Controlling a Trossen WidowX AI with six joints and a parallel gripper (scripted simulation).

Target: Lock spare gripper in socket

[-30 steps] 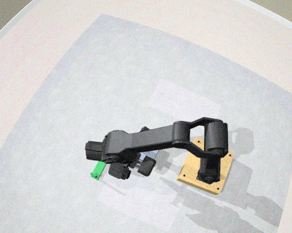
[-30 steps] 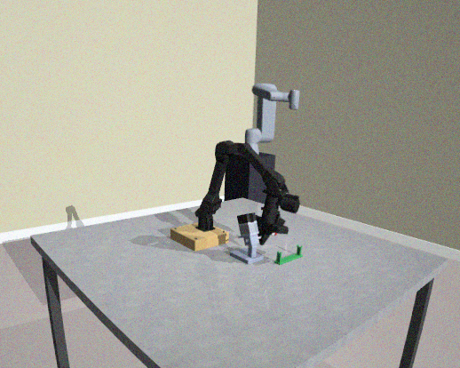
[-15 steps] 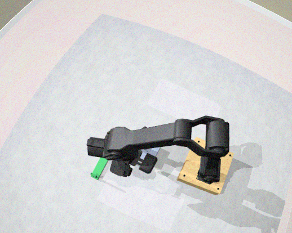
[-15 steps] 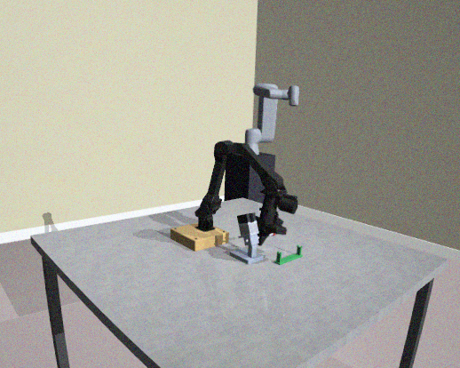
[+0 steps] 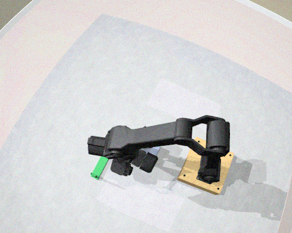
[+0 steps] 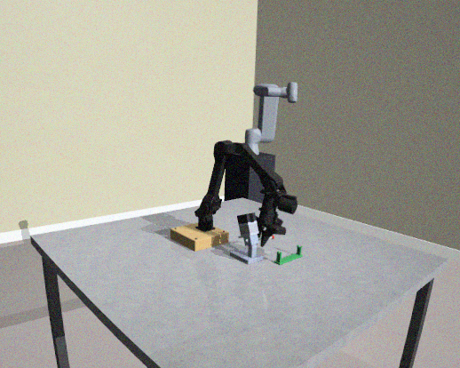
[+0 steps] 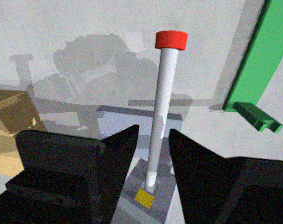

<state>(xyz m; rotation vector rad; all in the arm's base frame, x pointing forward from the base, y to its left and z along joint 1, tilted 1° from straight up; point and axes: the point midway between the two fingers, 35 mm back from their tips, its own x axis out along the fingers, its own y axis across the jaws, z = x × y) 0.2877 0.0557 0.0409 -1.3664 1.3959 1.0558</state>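
The lock pin, a white rod with a red head point(image 7: 171, 40) point(image 6: 273, 237), stands out of the grey mount. Its lower end meets a grey block with a yellow patch point(image 7: 144, 198). My gripper point(image 7: 153, 131) point(image 6: 263, 244) is partly open, with a fingertip on each side of the rod and visible gaps. The mount point(image 6: 252, 252) shows its pale base plate point(image 7: 117, 121). A grey and black body point(image 6: 248, 222), apparently the spare gripper, sits tilted on top of it. The seating of its spigot and the pin's depth are hidden. My arm covers most of the mount in the top view.
A green rack point(image 5: 100, 167) point(image 6: 289, 259) point(image 7: 259, 65) with upright end posts lies beside the mount, on the side away from my base. My wooden base block point(image 5: 187, 171) point(image 6: 185, 237) point(image 7: 7, 117) is on the other side. A grey robot arm point(image 6: 269, 117) stands beyond the table.
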